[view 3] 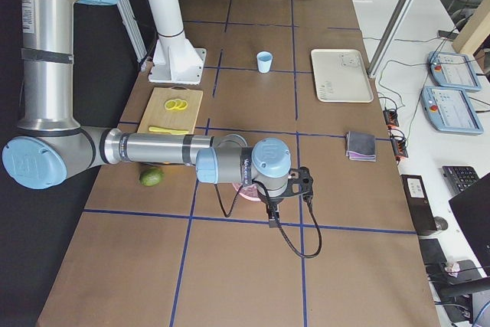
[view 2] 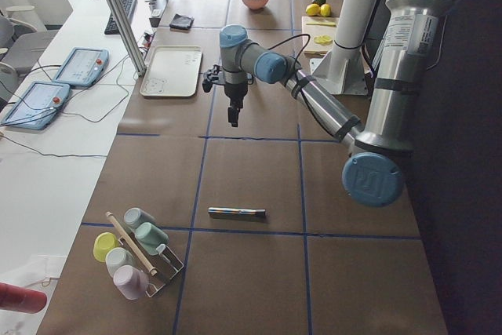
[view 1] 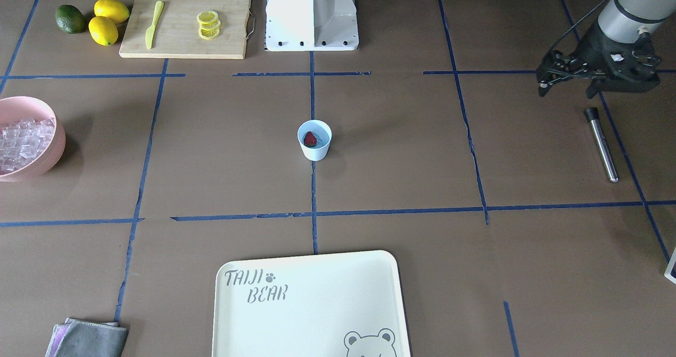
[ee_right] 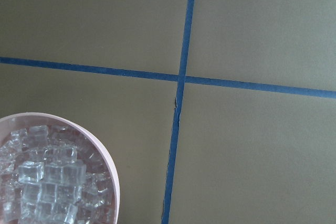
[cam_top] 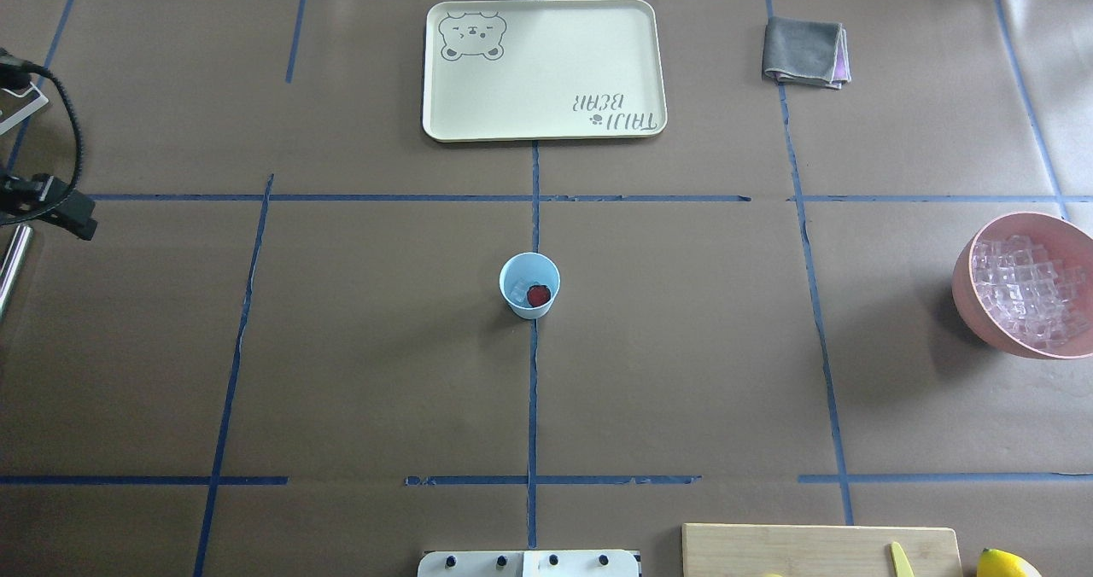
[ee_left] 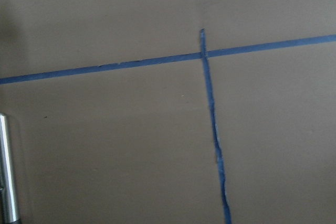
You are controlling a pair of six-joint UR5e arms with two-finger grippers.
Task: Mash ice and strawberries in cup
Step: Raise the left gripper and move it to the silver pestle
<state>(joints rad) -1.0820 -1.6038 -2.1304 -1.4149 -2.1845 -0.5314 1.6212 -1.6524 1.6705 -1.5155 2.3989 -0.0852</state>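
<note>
Table (view 1: 422, 151): brown, gridded with blue tape.
Tray (view 1: 317, 304): at the operators' edge, well apart from the cup.
Bowl (view 1: 59, 135): pink, at the table's right side, heaped with clear cubes (view 1: 24, 140).
Left pincer (view 2: 233, 119): hangs over the left end, above a rod (view 1: 602, 146) lying flat; grips nothing that shows; fingers wide open.
Right pincer (view 3: 273, 223): hangs just beside the bowl; wide open.
Cup (view 1: 316, 153): upright at table centre, nearest things well apart on every side.
Inside: one strawberry (view 1: 310, 139) and ice (cam_top: 518, 288).
</note>
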